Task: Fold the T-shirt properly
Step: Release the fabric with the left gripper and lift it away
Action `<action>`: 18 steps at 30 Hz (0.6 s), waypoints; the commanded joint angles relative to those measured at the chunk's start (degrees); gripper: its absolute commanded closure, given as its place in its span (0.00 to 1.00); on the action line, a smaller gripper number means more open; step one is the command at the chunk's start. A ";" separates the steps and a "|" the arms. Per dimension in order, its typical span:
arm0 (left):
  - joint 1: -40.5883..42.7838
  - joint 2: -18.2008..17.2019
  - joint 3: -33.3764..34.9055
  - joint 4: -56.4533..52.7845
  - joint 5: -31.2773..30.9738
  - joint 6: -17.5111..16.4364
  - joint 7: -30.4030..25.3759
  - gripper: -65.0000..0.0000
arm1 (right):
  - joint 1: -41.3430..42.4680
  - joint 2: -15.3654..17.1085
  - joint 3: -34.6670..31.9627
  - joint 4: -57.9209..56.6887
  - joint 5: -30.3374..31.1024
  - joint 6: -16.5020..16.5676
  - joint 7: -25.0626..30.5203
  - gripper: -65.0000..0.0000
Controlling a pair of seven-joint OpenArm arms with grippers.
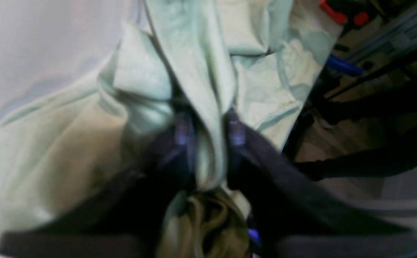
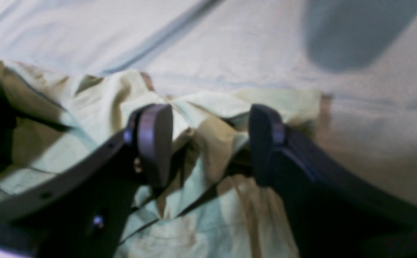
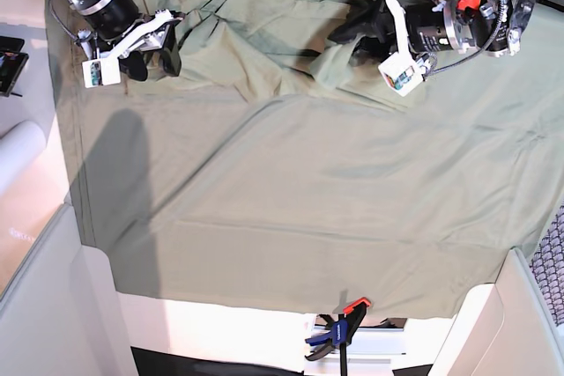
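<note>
A pale green T-shirt (image 3: 256,28) lay rumpled along the far edge of the counter (image 3: 220,328), on top of a larger grey-green tablecloth (image 3: 308,209) that covered nearly the whole surface. The shirt was bunched in loose folds between the two arms, stretching from far left toward far right of centre.

In the base view the left gripper (image 3: 359,34) reached in from the far right. Its wrist view showed the left gripper (image 1: 208,130) with its dark fingers (image 1: 237,132) drawn close together, pinching a thick ridge of the T-shirt (image 1: 201,71) between them; more cloth was gathered up behind the fingers, and the shirt draped away in folds on both sides. Beyond the shirt in that view, the counter's edge dropped off to a cluttered floor area.

The right gripper (image 3: 154,57) sat at the far left in the base view. Its wrist view showed the right gripper (image 2: 210,143) with its fingers (image 2: 154,143) spread wide apart, poised over crumpled folds of the T-shirt (image 2: 97,107); nothing was gripped between them. Whether the fingertips touched the cloth could not be told, as the picture was blurred.

The near and middle parts of the tablecloth were smooth and open, with only soft creases and an arm's shadow at left. A blue and orange clamp (image 3: 339,330) pinned the tablecloth at the near edge. White panels bordered the counter at left and near right.
</note>
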 commanded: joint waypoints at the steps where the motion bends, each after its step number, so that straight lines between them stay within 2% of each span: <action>1: -0.61 -0.24 -0.22 0.81 -1.16 -0.49 -1.92 0.57 | 0.39 0.26 0.28 0.92 0.68 0.22 1.44 0.48; 3: -0.63 0.13 -0.24 0.81 -1.03 -0.49 -2.75 0.41 | 0.39 0.28 0.31 0.92 0.66 0.22 1.44 0.48; 4: -0.79 0.33 -0.24 0.81 -1.03 -0.49 -2.91 0.37 | 0.39 0.28 0.31 0.92 0.68 0.22 1.44 0.48; 9: -2.23 2.27 -0.24 0.81 -1.46 -0.49 -2.86 0.37 | 0.39 0.31 0.31 0.92 0.59 0.22 1.44 0.48; 13: -2.64 2.89 -0.92 0.87 -3.78 -0.49 -2.60 0.37 | 0.42 0.31 0.55 0.92 -2.38 0.17 1.44 0.48; 18: -2.47 2.80 -5.77 0.87 -4.90 -0.49 -0.74 0.37 | 0.42 0.33 6.97 0.92 -1.18 -1.81 0.57 0.48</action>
